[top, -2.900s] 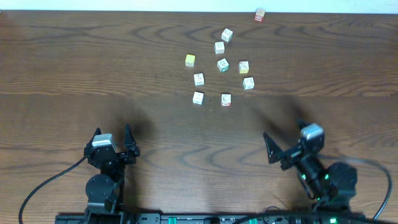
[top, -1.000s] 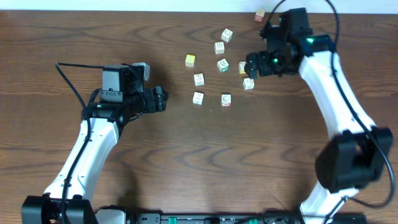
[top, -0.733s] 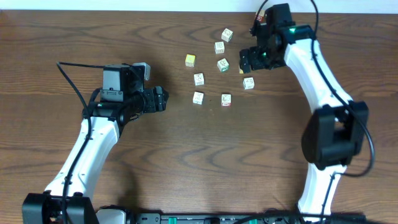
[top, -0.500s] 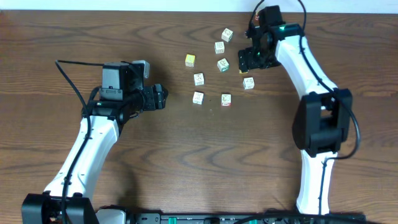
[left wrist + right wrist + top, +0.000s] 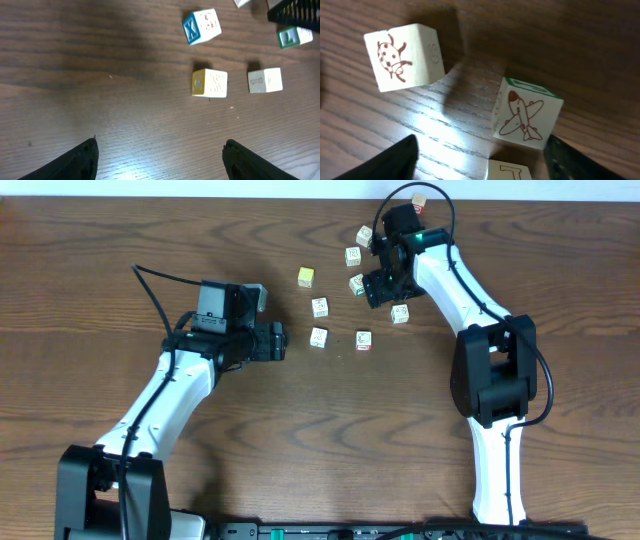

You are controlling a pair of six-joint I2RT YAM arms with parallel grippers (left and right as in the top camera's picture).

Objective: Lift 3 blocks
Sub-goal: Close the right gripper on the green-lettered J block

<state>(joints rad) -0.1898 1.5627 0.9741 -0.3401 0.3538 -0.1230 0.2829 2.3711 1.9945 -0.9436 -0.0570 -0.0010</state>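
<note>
- The right gripper [image 5: 378, 288] [image 5: 482, 157] hangs low over the far middle of the bench [image 5: 120, 250], jaws apart and gripping nothing.
- A letter block [image 5: 507, 172] sits between its fingertips. The lower edge of the right wrist view cuts the block off, and from overhead the gripper hides it.
- Just beyond it stand the green-printed block [image 5: 358, 283] [image 5: 527, 117], showing an aeroplane face, and a ladybird block [image 5: 400, 313] [image 5: 402, 57]. The gaps between them are narrow.
- The left gripper [image 5: 279, 341] [image 5: 160, 160] is wide open and empty over bare bench, just left of the near row.
- That row holds a whitish block [image 5: 318, 337] [image 5: 209, 82] and a red-edged block [image 5: 363, 340], flat on the bench and apart.
- Only the left wrist view shows the whitish block's yellow side and a blue K block [image 5: 201, 26]. From overhead the prints are too small to read.
- A yellow-green cube [image 5: 306, 276] stands at the left of the group.
- The bench lies open to the left, the right and the near edge. The far edge runs close behind the blocks.
</note>
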